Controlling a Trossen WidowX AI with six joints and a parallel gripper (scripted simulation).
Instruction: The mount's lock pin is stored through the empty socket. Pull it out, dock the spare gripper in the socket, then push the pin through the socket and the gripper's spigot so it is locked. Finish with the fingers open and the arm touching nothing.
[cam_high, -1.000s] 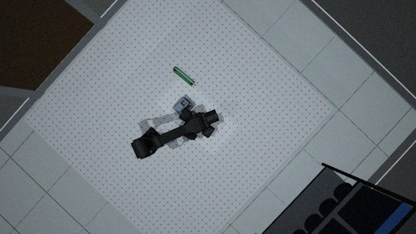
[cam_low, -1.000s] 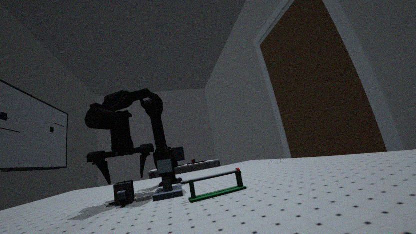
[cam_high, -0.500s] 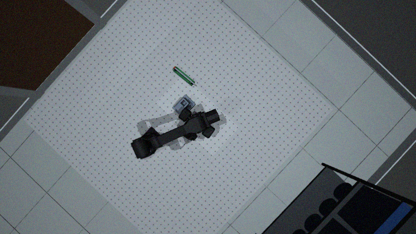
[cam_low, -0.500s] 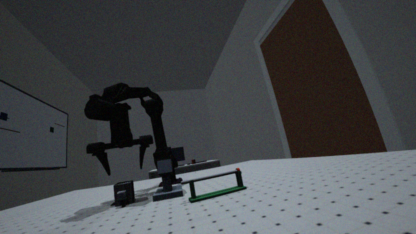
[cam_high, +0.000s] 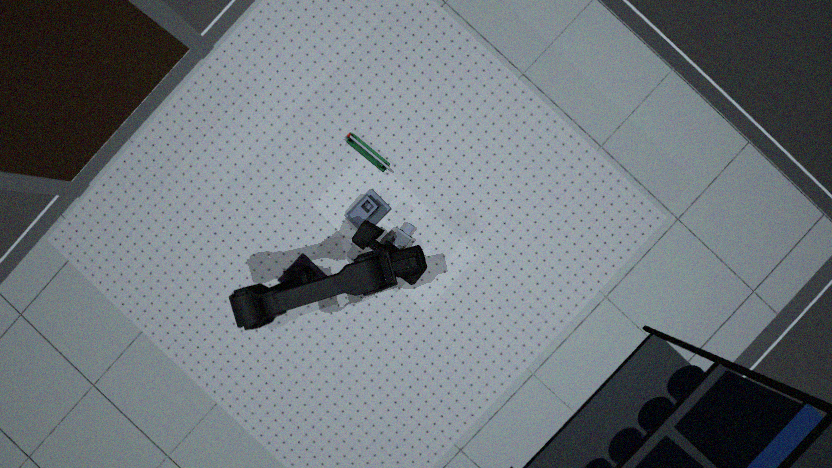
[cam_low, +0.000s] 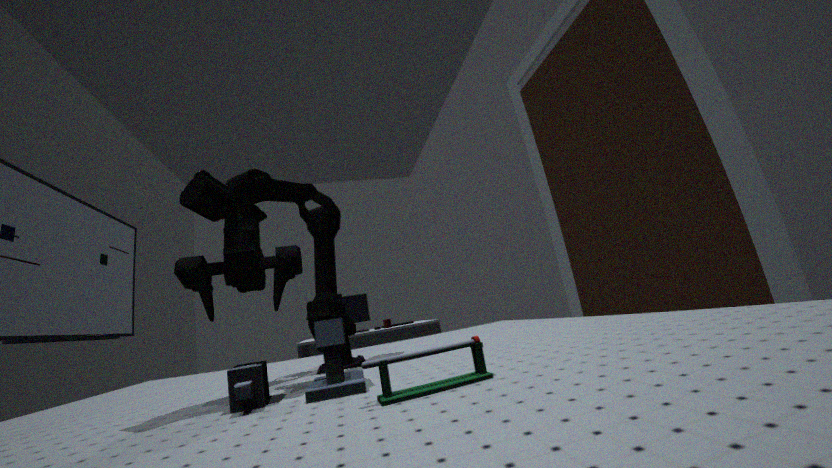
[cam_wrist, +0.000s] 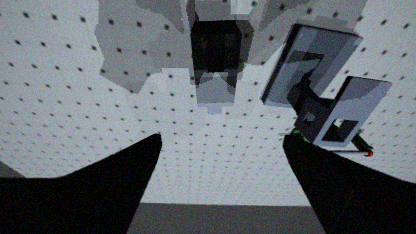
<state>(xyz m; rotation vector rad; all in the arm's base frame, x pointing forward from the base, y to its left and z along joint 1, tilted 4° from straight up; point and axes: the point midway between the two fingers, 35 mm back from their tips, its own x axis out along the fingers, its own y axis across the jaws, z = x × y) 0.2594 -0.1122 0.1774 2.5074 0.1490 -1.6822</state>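
Note:
My gripper (cam_high: 390, 249) (cam_low: 241, 311) (cam_wrist: 221, 139) is open and empty. It hangs well above the table, pointing down. The spare gripper (cam_high: 405, 231) (cam_low: 248, 385) (cam_wrist: 216, 47) is a dark block with a grey spigot and stands on the table below the fingers, apart from them. The grey mount (cam_high: 367, 206) (cam_low: 329, 332) (cam_wrist: 325, 115) stands close beside it on its base, and its socket looks empty. The lock pin (cam_high: 366, 150) (cam_low: 418, 352), a grey rod with a red head, lies across the top of a green rack (cam_low: 433, 384) (cam_wrist: 362, 144) beyond the mount.
The dotted white table top (cam_high: 523, 203) (cam_low: 640, 378) carries everything. My arm's base (cam_high: 250, 308) stands on it behind the mount. A dark shelf unit (cam_high: 727, 407) is off the table's corner. A low grey box with a red button (cam_low: 378, 332) sits behind the mount.

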